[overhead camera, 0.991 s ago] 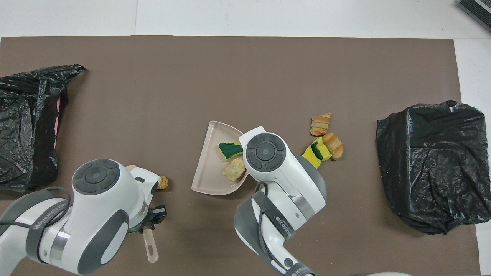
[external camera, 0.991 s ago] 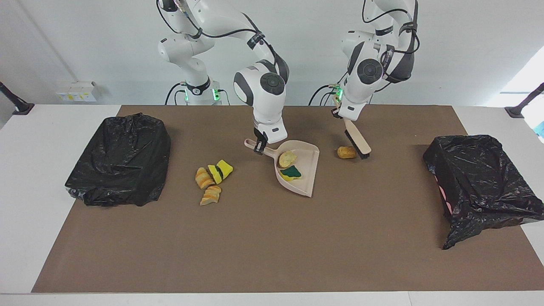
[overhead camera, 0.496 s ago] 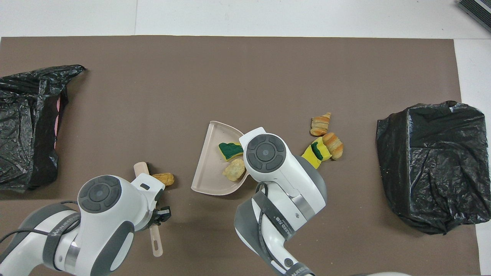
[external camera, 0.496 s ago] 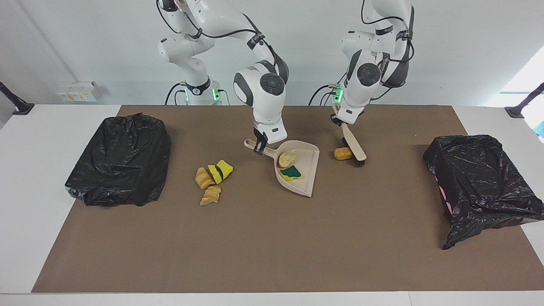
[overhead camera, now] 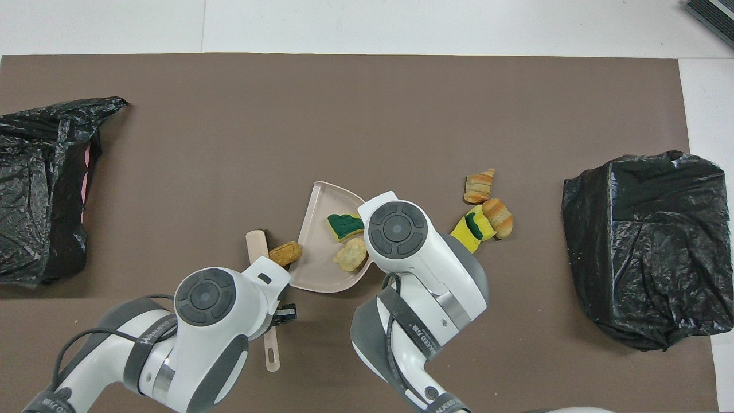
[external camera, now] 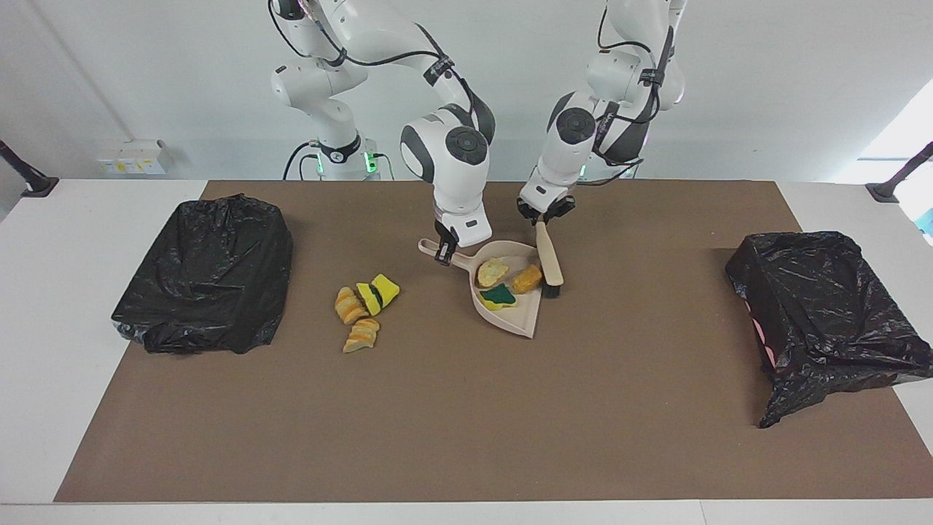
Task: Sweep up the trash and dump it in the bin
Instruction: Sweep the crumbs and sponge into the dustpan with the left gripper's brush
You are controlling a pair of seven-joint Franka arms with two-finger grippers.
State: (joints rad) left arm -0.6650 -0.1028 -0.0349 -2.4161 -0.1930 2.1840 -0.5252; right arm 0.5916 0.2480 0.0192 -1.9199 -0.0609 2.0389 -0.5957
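Brown matting (external camera: 466, 408) covers a white table, with a pale wall rising where the two robot arms are mounted. Two bins lined with black bags are the largest things on it: one bin (external camera: 208, 273) sits at the right arm's end, the other bin (external camera: 827, 313) at the left arm's end.

Near the middle lies a beige dustpan (external camera: 521, 317). The right gripper (external camera: 443, 253) is clamped on the end of the dustpan's handle. The left gripper (external camera: 545, 214) is closed around the handle of a beige hand brush (external camera: 550, 262), whose black bristles rest at the pan's open edge.

Three scraps of trash are at the pan: a pale yellow scrap (external camera: 493, 271) and a yellow-and-green scrap (external camera: 498, 296) lie inside, and an orange-tan scrap (external camera: 526, 278) sits at the pan's mouth, touching the brush.

More scraps lie in a loose cluster (external camera: 364, 310) on the mat between the dustpan and the bin at the right arm's end.
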